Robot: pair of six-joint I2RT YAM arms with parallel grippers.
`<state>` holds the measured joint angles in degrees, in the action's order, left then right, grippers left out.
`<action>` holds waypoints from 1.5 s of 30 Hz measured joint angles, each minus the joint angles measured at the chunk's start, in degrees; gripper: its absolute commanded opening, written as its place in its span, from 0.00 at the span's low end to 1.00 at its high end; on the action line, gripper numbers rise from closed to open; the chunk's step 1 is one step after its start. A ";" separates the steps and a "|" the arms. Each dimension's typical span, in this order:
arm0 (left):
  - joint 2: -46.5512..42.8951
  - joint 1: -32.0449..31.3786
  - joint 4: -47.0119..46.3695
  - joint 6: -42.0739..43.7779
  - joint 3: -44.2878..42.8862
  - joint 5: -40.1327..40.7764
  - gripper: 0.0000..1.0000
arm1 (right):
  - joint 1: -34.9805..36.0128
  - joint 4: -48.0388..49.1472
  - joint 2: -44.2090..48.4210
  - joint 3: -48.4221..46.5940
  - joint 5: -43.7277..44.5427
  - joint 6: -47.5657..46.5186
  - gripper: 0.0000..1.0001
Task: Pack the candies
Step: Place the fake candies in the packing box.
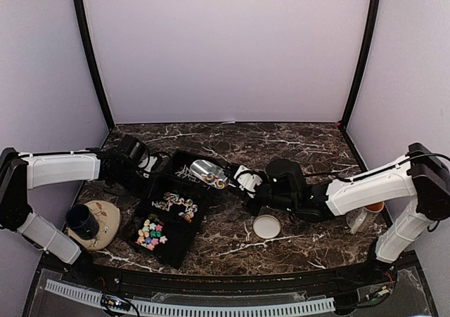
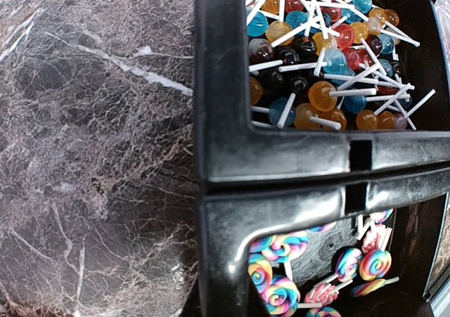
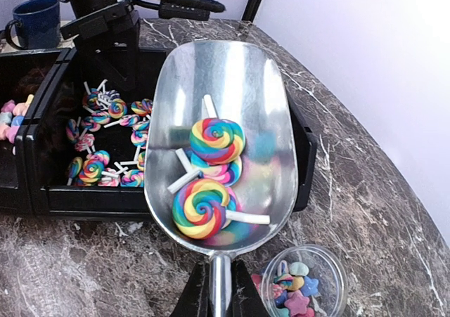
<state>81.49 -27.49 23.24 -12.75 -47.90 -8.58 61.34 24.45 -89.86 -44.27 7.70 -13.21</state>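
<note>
My right gripper (image 3: 221, 296) is shut on the handle of a metal scoop (image 3: 221, 120), held level over the far compartment of a black compartment tray (image 3: 35, 197). A few rainbow swirl lollipops (image 3: 207, 190) lie in the scoop. More swirl lollipops (image 2: 281, 289) fill the tray's middle compartment, round lollipops (image 2: 316, 50) the far one, and pastel star candies (image 1: 151, 233) the near one. A small clear cup (image 3: 302, 289) with star candies stands beside the right gripper. My left gripper (image 1: 144, 164) sits at the tray's left side, its jaws on either side of the tray wall (image 2: 225, 247).
A blue mug (image 1: 83, 220) stands on a beige plate (image 1: 107, 222) at the left front. A white round lid (image 1: 267, 226) lies on the marble in front of the right arm. A clear container (image 1: 357, 220) stands near the right arm's base.
</note>
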 measured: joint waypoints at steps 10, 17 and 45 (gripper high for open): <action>0.00 0.00 0.02 0.00 0.00 -0.02 0.00 | -3.48 -14.01 5.18 -1.86 5.57 2.03 0.00; 0.00 0.00 0.02 0.00 0.00 -0.24 0.00 | -5.16 -29.53 10.23 -4.85 10.14 4.76 0.00; 0.00 0.00 0.02 -0.39 -0.02 -0.76 0.00 | -5.25 -71.91 -0.13 -26.12 15.10 12.31 0.00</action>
<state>81.49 -27.49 23.27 -13.15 -47.92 -9.34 56.10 -47.46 -90.00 -70.39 22.81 -0.91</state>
